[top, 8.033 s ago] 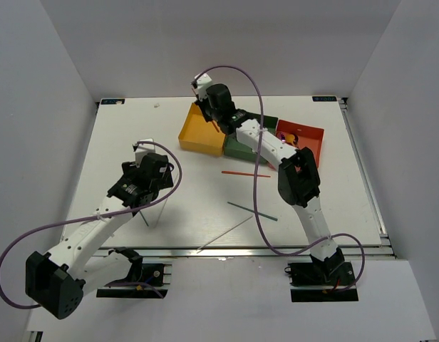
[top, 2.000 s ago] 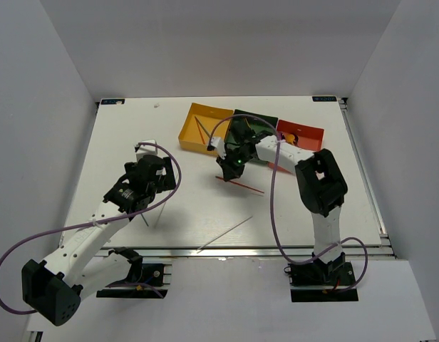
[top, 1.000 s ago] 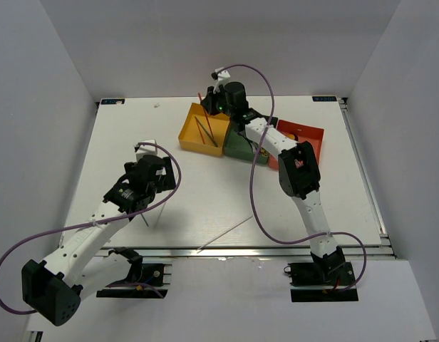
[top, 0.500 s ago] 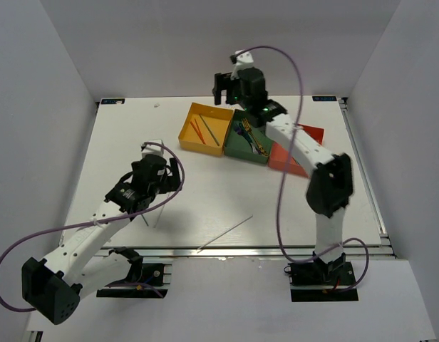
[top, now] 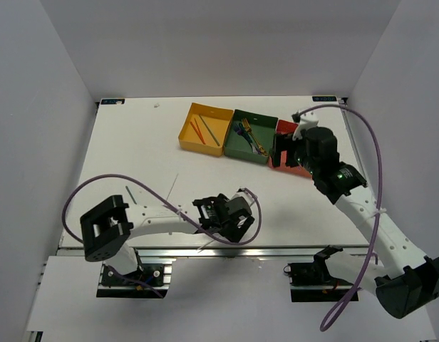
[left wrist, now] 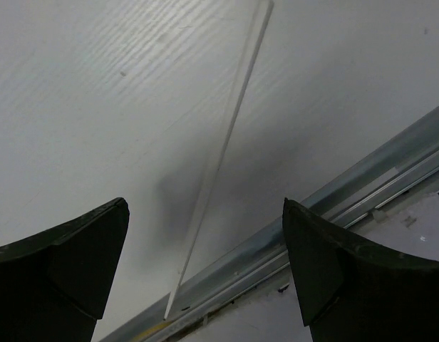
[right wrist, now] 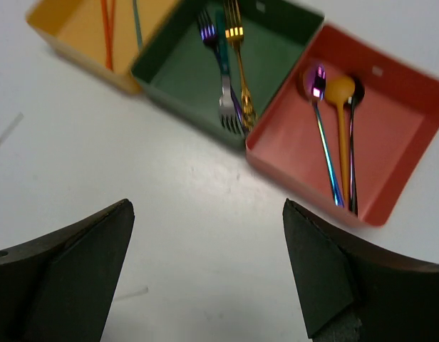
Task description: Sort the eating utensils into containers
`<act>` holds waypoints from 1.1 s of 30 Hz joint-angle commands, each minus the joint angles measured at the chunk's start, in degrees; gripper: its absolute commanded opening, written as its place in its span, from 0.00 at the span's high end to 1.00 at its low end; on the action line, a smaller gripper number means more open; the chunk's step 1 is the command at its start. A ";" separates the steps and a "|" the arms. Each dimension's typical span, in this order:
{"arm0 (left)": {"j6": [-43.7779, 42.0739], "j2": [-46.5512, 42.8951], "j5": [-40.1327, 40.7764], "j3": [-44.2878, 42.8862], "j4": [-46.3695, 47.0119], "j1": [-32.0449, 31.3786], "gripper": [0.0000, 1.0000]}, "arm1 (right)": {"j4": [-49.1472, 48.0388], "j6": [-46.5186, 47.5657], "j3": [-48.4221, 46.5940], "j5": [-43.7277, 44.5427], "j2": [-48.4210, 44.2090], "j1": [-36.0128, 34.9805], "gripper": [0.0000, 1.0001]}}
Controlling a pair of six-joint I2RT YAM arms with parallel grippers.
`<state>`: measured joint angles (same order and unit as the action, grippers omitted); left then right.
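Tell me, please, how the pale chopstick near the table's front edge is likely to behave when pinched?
The pale chopstick looks thin and straight, so probably stiff and light. It lies flat on the smooth table, so it may roll or skid when the open left gripper closes.

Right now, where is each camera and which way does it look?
Top: high behind the arms, looking down at the table; both arms show.
Left wrist: on the left pincer, looking down at the pale chopstick; open fingers show.
Right wrist: on the right pincer, looking down at three trays; open fingers show.
Shared: top and right wrist both see the green tray of forks.
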<state>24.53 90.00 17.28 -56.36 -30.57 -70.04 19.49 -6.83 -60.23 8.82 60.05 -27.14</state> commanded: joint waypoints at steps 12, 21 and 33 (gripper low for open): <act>-7.48 16.61 -1.45 -8.86 6.84 -0.54 0.25 | 4.42 0.33 5.21 -3.81 -11.53 -0.02 0.11; -5.82 19.69 -9.18 -4.91 9.65 1.48 0.55 | 4.51 0.77 4.42 -3.37 -15.31 -0.02 0.11; -5.11 17.68 -4.21 -4.19 5.61 2.10 1.00 | 4.33 0.85 4.33 -3.72 -18.65 -0.02 0.11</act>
<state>18.92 105.97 9.17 -62.63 -14.79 -67.90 25.43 -6.83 -53.80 5.37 42.68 -27.11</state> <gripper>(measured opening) 0.018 0.894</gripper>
